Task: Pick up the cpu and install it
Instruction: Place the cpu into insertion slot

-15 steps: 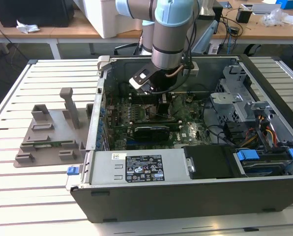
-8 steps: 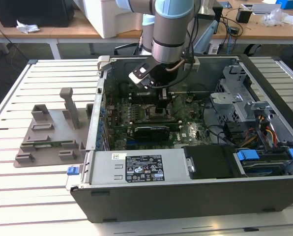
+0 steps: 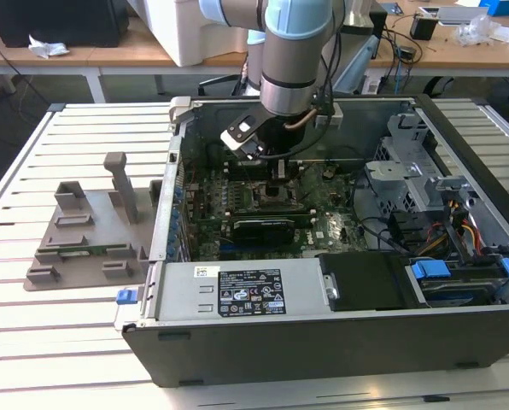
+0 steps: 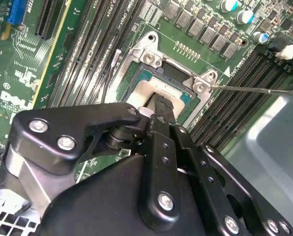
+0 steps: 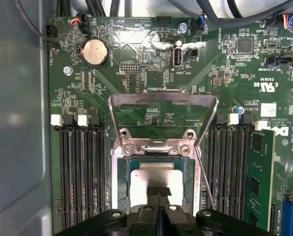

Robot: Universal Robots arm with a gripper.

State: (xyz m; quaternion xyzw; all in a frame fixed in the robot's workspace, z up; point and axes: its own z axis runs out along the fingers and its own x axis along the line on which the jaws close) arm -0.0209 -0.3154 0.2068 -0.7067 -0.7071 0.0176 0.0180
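Slatted bench [image 3: 67, 342], open case [image 3: 323, 350] mid-frame in the exterior view. Cpu [image 5: 154, 177] lies flat in socket [image 5: 116, 172], lid [image 5: 163, 93] raised. Gripper [image 5: 159, 191] pressed together, tips on or just above cpu. Clamping apparently left.

Green board, silver chip, black metal.
My gripper [image 5: 159, 194] is matte black with bright silver screws; the cpu [image 5: 155, 178] is pale silver with a dark rim; the motherboard [image 5: 151, 73] is green, lettered in white (memory slots [image 5: 82, 172] black, white clips); the load frame [image 5: 154, 146] is shiny silver.
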